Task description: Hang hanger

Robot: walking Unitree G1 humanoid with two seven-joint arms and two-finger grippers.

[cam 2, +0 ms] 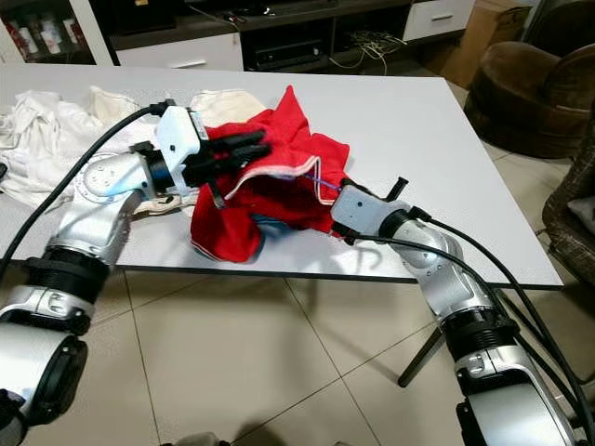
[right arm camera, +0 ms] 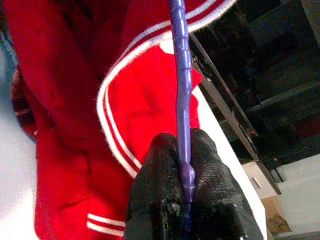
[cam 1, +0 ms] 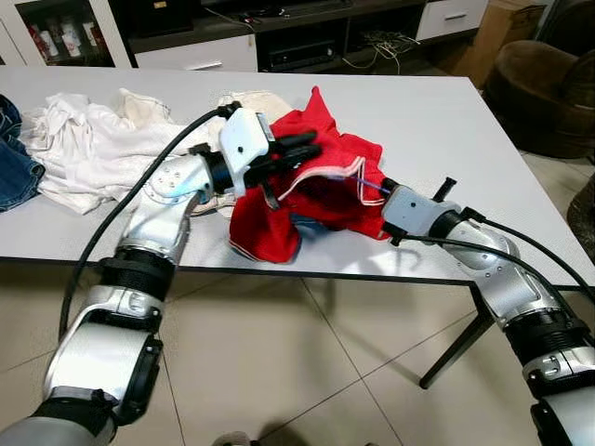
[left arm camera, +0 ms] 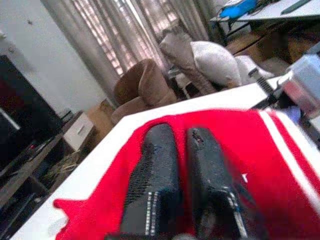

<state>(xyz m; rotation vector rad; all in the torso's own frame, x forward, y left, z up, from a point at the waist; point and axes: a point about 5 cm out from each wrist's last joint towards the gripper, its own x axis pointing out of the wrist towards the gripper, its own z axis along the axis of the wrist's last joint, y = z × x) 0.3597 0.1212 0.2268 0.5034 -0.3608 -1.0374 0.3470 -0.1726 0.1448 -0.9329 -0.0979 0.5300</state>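
At the near edge of the grey table (cam 1: 446,139), the right gripper (right arm camera: 186,197) pinches the end of a thin purple hanger (right arm camera: 181,95), its fingers pressed tight on the rod, which runs away into the red garment (cam 1: 316,190) bunched just beyond. The rod looks light and stiff but slick and narrow (so a pinch near its tip may let it twist). The left gripper (cam 1: 296,150) rests on top of the red cloth, fingers closed together, apparently holding nothing, by the white-trimmed opening. The fabric is soft, limp and likely to slide, so holding the trimmed edge seems wisest. To the left lie white clothes (cam 1: 88,139) and denim (cam 1: 14,163).
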